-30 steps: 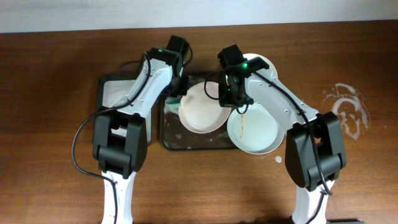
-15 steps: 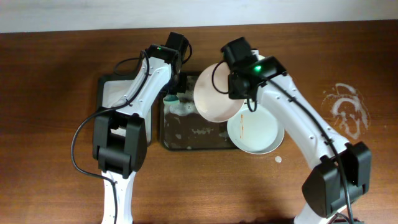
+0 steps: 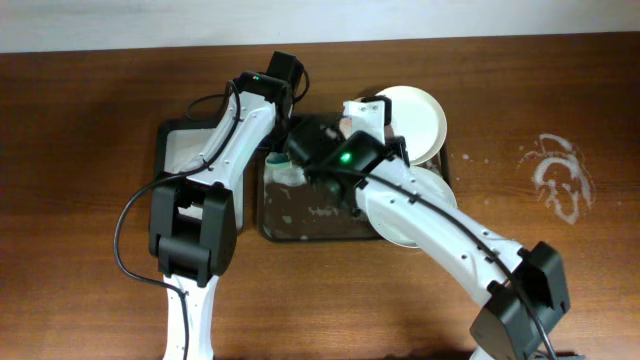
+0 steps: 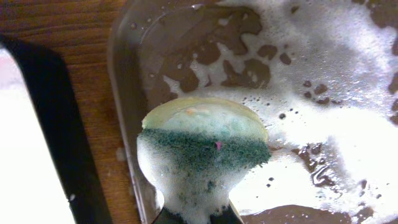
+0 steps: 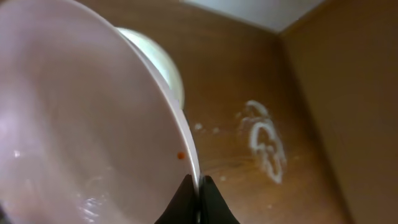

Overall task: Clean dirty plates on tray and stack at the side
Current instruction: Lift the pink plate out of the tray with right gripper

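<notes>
My right gripper (image 3: 372, 112) (image 5: 200, 183) is shut on the rim of a white plate (image 3: 415, 118) (image 5: 81, 124), holding it tilted in the air over the back of the tray. A second plate (image 5: 155, 56) shows just behind the held one. A third plate (image 3: 432, 192) lies at the tray's right end, partly under my right arm. The dark foam-streaked tray (image 3: 300, 215) (image 4: 186, 37) holds two plates at its right end. My left gripper (image 3: 285, 160) (image 4: 198, 214) is shut on a foamy green and yellow sponge (image 4: 205, 149) over the tray's left end.
A narrower dark tray (image 3: 180, 150) (image 4: 56, 124) sits left of the big tray. A dried white foam smear (image 3: 555, 175) (image 5: 264, 140) marks the wood table at the right. My right arm lies diagonally across the big tray.
My right gripper has lifted and tilted the plate, still over the back of the tray. My left gripper and the sponge have barely moved.
</notes>
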`<control>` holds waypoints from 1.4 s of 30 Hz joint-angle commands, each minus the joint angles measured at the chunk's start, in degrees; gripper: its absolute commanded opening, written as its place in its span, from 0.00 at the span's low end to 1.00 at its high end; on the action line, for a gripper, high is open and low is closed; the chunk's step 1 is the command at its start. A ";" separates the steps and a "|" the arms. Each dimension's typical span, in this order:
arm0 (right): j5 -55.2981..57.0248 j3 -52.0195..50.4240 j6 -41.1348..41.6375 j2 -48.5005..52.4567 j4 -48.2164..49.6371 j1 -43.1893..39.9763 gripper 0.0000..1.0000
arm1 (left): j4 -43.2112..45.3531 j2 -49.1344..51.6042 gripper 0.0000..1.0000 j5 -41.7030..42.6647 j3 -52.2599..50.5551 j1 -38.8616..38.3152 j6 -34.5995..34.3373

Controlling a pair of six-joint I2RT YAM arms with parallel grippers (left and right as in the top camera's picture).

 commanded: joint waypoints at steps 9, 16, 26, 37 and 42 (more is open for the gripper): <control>15.52 1.07 16.20 -1.40 -5.86 2.47 0.04 | 0.07 0.50 0.01 1.38 1.05 0.20 -0.79; 24.76 1.07 16.15 -1.40 -5.86 2.47 0.04 | 0.04 0.50 0.01 4.52 1.05 0.20 -0.79; 32.37 1.40 16.15 -1.42 -2.38 -2.80 0.04 | -1.09 0.50 0.01 5.46 1.05 0.20 -0.81; 32.00 1.95 15.69 -1.42 6.93 -12.61 0.04 | -0.55 0.50 0.01 5.44 1.05 0.20 -1.66; 19.45 2.73 8.57 -1.40 9.97 -14.62 0.04 | -0.48 0.50 0.01 5.42 1.05 0.20 -1.66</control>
